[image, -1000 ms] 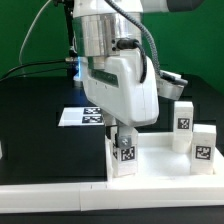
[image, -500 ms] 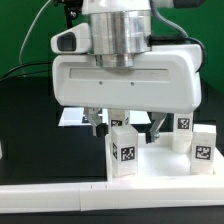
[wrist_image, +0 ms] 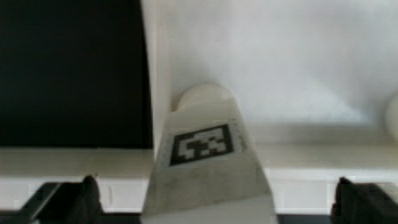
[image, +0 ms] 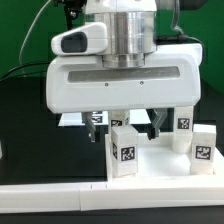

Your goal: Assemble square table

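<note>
Four legs show in the exterior view, all upright w/ long axis vertical. Nearest is the front leg (image: 124, 154), standing on the near corner of the square plate (image: 155, 162), its tag facing the camera. Right-front leg (image: 203, 147) stands at the plate's edge on the exterior view's right, tag also toward the camera. Back leg (image: 184, 121) is just behind it, a fourth just behind the front leg, both partly hidden by the gripper body. One border rail (image: 60, 190) runs along the front. One plate, lying flat on the black table (image: 35, 130). Gripper (image: 124, 121) hangs over the front leg, fingers (image: 96, 121) spread wide either side, holding nothing. Wrist view: leg (wrist_image: 206, 150) stands between both fingertips w/ gaps each side. Marker board (image: 72, 118) lies behind, mostly covered.
</note>
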`<state>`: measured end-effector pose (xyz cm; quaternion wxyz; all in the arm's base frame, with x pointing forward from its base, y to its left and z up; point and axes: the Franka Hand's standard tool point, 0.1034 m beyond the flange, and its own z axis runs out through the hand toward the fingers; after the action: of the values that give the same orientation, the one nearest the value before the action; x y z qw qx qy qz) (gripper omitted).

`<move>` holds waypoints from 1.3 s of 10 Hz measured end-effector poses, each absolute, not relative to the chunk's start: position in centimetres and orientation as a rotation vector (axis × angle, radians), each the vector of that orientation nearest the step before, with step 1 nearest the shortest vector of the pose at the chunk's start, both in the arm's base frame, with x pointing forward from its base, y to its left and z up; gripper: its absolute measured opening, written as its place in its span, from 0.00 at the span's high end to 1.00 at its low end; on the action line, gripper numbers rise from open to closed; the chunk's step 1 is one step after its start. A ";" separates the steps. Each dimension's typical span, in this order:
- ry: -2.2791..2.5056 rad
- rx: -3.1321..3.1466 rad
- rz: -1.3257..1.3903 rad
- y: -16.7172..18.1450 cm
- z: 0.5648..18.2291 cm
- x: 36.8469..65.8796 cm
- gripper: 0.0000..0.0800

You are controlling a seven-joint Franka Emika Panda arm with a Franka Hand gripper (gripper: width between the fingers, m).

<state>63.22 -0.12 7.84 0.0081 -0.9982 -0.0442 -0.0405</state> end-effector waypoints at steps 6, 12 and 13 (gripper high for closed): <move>0.409 -3.082 -0.119 -0.1 7.7 63.2 0.64; 1.634 -2.547 -0.137 0.0 7.7 63.0 0.64; 1.879 -2.322 -0.100 0.2 7.7 62.9 0.64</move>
<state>62.94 0.19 7.67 0.0765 -0.7746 0.6269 -0.0334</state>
